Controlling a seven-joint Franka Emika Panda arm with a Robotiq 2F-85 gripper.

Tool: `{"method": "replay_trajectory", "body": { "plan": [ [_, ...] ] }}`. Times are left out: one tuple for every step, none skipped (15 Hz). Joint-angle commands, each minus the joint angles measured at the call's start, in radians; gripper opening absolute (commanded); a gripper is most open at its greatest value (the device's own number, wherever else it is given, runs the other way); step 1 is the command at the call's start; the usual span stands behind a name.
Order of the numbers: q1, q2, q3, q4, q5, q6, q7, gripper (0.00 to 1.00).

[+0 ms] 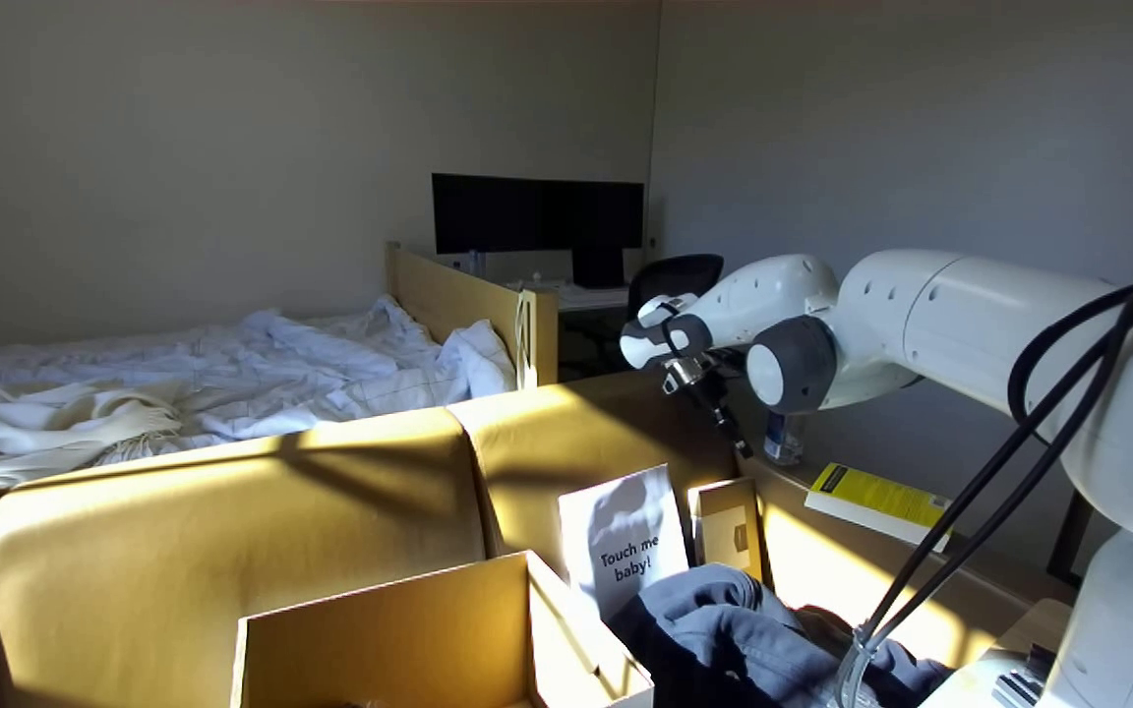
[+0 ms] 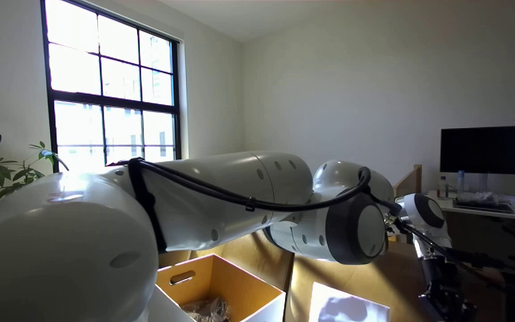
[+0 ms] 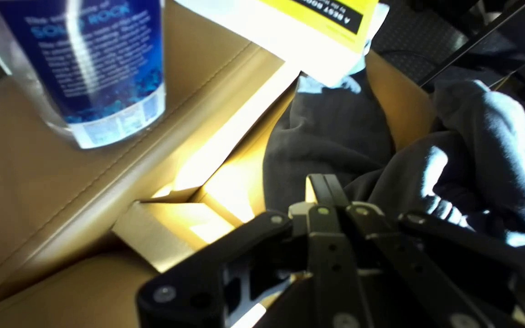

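Note:
My gripper (image 3: 325,187) is shut with its fingertips together and nothing visible between them. In an exterior view the gripper (image 1: 742,448) hangs above the sofa's corner, pointing down. A clear bottle with a blue label (image 3: 103,68) stands on the sofa arm, and also shows behind the gripper in an exterior view (image 1: 783,439). A thick yellow book (image 1: 876,500) lies farther along the arm. Below are an open small cardboard box (image 3: 162,237) and a crumpled dark grey cloth (image 3: 331,132). A white sheet reading "Touch me baby!" (image 1: 621,531) leans beside the small box.
A large open box (image 1: 380,639) stands on the tan sofa (image 1: 232,531); clear plastic (image 2: 210,309) lies inside it. Behind the sofa are a bed (image 1: 262,364) with rumpled sheets, a desk with a monitor (image 1: 537,214) and a chair (image 1: 675,275). Cables hang along the arm.

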Motion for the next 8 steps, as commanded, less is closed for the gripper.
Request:
{"method": "replay_trajectory", "body": {
  "plan": [
    [0.022, 0.001, -0.004, -0.034, -0.008, -0.086, -0.088, 0.0],
    [0.026, 0.002, -0.003, -0.05, -0.01, -0.099, -0.094, 0.0],
    [0.03, 0.003, -0.005, -0.071, -0.013, -0.106, -0.088, 0.0],
    [0.033, 0.004, -0.003, -0.084, -0.013, -0.131, -0.097, 0.0],
    [0.034, 0.005, -0.004, -0.095, -0.016, -0.148, -0.099, 0.0],
    [0.033, 0.006, -0.005, -0.102, -0.018, -0.17, -0.099, 0.0],
    [0.028, 0.007, -0.007, -0.09, -0.02, -0.198, -0.102, 0.0],
    [0.024, 0.007, -0.011, -0.071, -0.023, -0.22, -0.104, 0.0]
  ]
}}
